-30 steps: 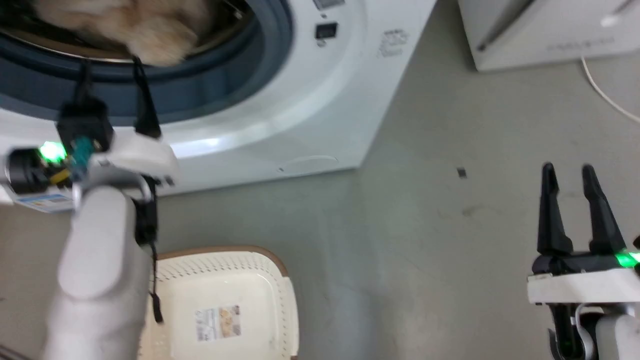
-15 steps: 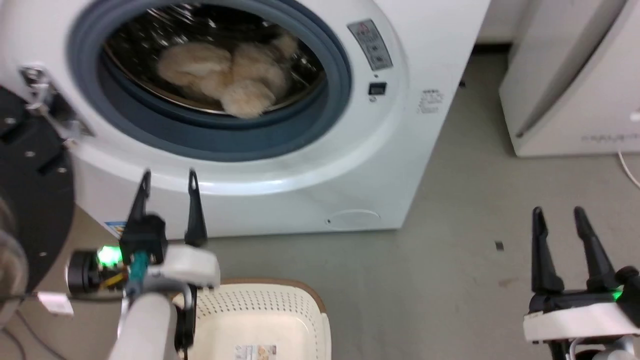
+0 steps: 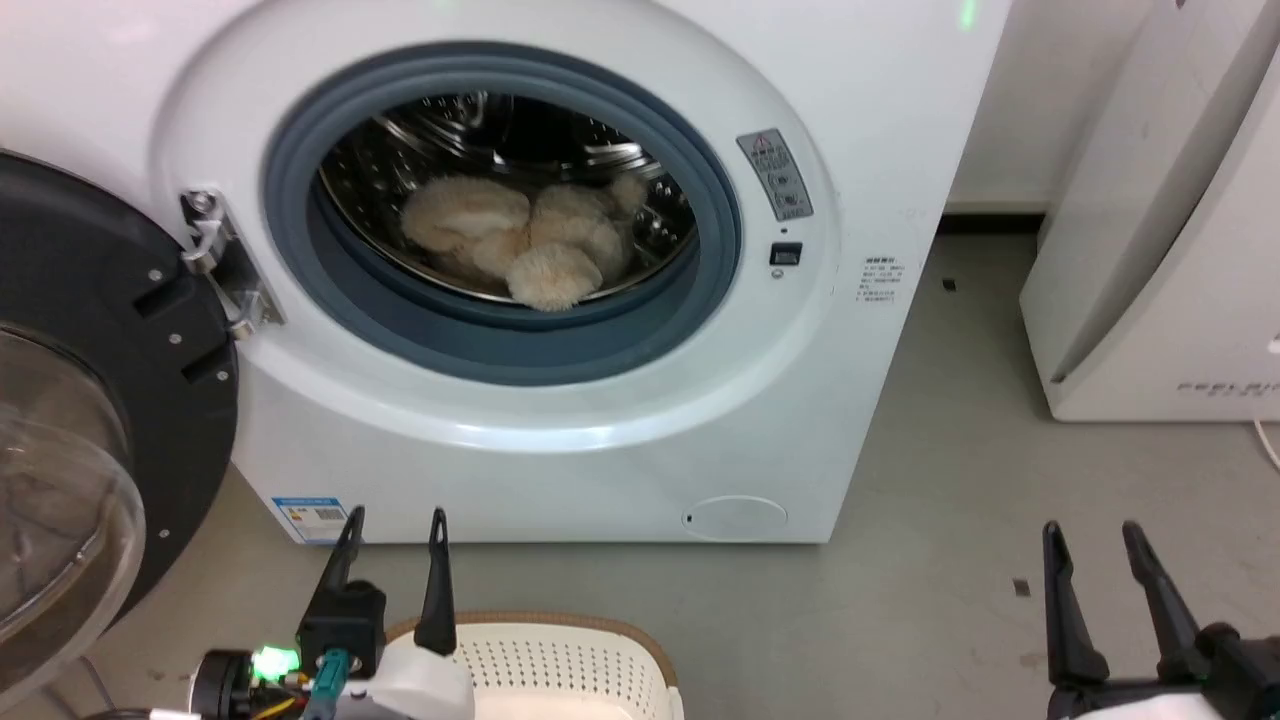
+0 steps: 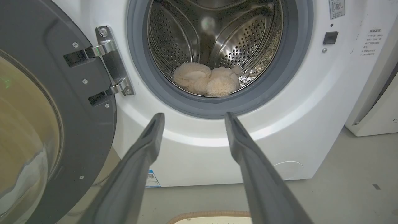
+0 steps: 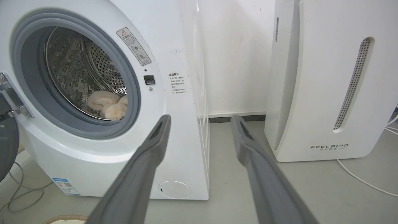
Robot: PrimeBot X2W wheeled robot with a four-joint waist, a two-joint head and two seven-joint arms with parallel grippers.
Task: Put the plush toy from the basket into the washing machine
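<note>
The porthole (image 3: 520,345) of the washer (image 3: 620,450) is unobstructed. The door (image 3: 110,330) is swung open to the left on its hinge (image 3: 215,255) and bounds the approach on that side. The toy (image 3: 520,245) occupies the front lower part of the drum (image 4: 217,37); the drum above it is free. The basket (image 3: 560,655) stands on the floor (image 3: 930,600) before the washer. The floor strip between washer and white appliance (image 3: 1180,280) is free; a cable (image 5: 365,182) lies beside the appliance.
</note>
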